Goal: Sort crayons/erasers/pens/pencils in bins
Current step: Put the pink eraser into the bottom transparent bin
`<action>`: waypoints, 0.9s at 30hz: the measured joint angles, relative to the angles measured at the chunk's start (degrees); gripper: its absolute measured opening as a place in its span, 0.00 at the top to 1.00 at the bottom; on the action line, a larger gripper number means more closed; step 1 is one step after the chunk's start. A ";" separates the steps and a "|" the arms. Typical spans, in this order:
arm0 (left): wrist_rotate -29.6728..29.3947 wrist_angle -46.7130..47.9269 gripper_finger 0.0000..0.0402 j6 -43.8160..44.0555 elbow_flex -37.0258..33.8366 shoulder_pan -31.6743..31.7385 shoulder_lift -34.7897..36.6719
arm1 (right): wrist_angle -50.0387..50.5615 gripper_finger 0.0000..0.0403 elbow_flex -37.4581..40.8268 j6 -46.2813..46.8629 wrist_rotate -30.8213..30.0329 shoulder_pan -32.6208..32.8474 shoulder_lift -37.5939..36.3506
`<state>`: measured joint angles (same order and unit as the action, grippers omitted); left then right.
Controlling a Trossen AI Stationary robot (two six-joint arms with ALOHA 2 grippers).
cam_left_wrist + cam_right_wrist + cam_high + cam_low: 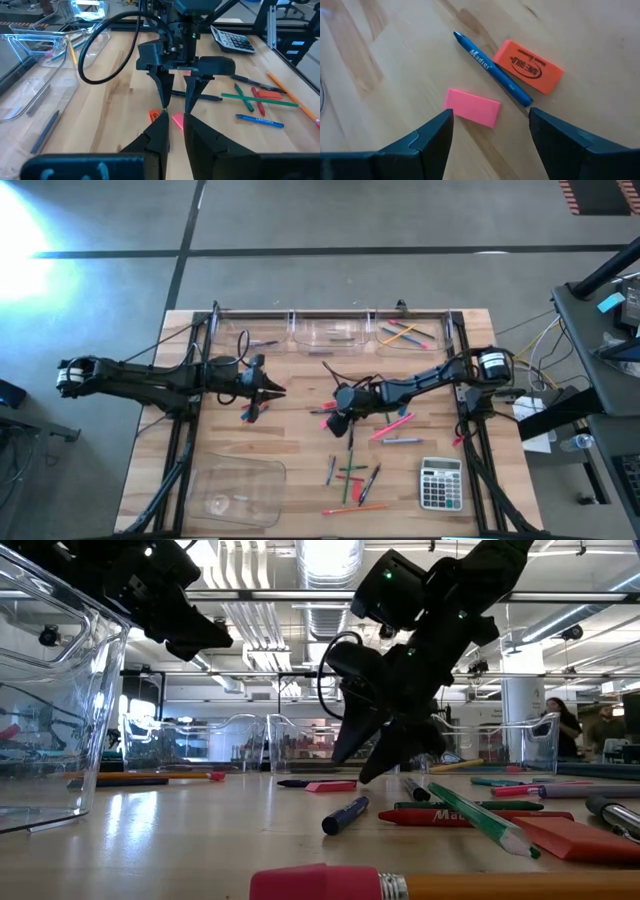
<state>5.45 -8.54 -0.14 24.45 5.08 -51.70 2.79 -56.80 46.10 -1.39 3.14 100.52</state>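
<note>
Directly beneath the right hand (490, 130), whose fingers are spread wide and empty, lie a pink eraser (472, 107), a blue crayon (492, 70) and an orange eraser (528, 66), unsorted on the tabletop (300, 470). Facing it, the left hand (268, 389) is clenched, seemingly on nothing. Bins (330, 332) beyond both hands hold a few sticks; most items remain loose, so sorting looks early.

Grey calculator (440, 483) at lower right of the table (300, 430); person (558, 725) at far right, in background.
</note>
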 joint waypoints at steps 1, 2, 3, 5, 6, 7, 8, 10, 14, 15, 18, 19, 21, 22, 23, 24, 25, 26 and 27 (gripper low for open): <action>0.00 0.01 0.90 0.00 0.00 0.00 0.00 | -0.07 0.39 -0.22 0.11 0.21 0.00 0.47; 0.02 0.02 0.90 0.00 0.00 0.00 0.00 | -0.36 0.39 -0.30 0.44 0.22 0.01 0.90; 0.02 0.02 0.90 0.00 0.00 0.00 0.00 | -0.41 0.39 -0.31 0.51 0.12 0.12 1.30; 0.04 0.01 0.90 0.00 -0.02 0.00 0.00 | -0.58 0.39 -0.46 0.61 -0.01 0.13 1.86; 0.07 0.04 0.90 0.00 -0.07 0.00 0.00 | -0.68 0.39 -0.48 0.83 -0.09 0.13 2.15; 0.09 0.05 0.90 0.00 -0.07 0.00 0.00 | -0.80 0.39 -0.48 0.89 -0.09 0.13 2.26; 0.09 0.00 0.90 0.00 -0.09 0.00 0.00 | -0.86 0.39 -0.48 1.05 -0.09 0.13 2.27; 0.15 0.03 0.90 0.00 -0.11 0.00 0.00 | -0.76 0.39 -0.48 1.27 -0.08 0.24 2.11; 0.24 0.04 0.90 -0.01 -0.18 0.00 0.00 | 0.02 0.39 -0.33 1.16 0.16 0.22 1.05; 0.24 0.04 0.90 -0.02 -0.22 0.02 0.00 | 0.20 0.39 -0.30 1.03 0.29 0.22 0.71; 0.26 0.04 0.90 -0.02 -0.26 0.02 0.00 | 0.95 0.39 -0.22 1.09 0.62 0.28 -0.16; 0.26 0.04 0.90 -0.02 -0.28 0.00 0.00 | 0.99 0.39 -0.22 1.29 0.65 0.43 -0.30; 0.26 0.04 0.90 -0.03 -0.33 0.02 0.00 | 1.46 0.39 -0.22 1.63 0.59 0.72 -0.34; 0.26 0.05 0.90 -0.04 -0.33 0.02 0.00 | 1.50 0.39 -0.22 2.08 0.51 0.96 -0.15; 0.27 0.06 0.90 -0.07 -0.33 0.02 0.00 | 1.45 0.39 -0.22 2.14 0.47 1.08 0.06; 0.28 0.02 0.90 -0.07 -0.33 0.02 0.00 | 1.27 0.39 -0.22 2.39 0.26 1.27 0.32; 0.28 0.02 0.90 -0.07 -0.33 0.02 0.00 | 1.06 0.39 -0.24 2.54 0.28 1.27 0.54; 0.28 0.02 0.90 -0.07 -0.33 0.02 0.00 | 0.96 0.39 -0.26 2.75 0.24 1.29 0.71; 0.28 0.02 0.90 -0.05 -0.33 0.02 0.00 | 0.85 0.39 -0.26 2.86 0.22 1.32 0.87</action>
<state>5.74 -8.51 -0.19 24.12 5.10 -51.70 3.65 -57.06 48.96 -1.17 4.46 101.39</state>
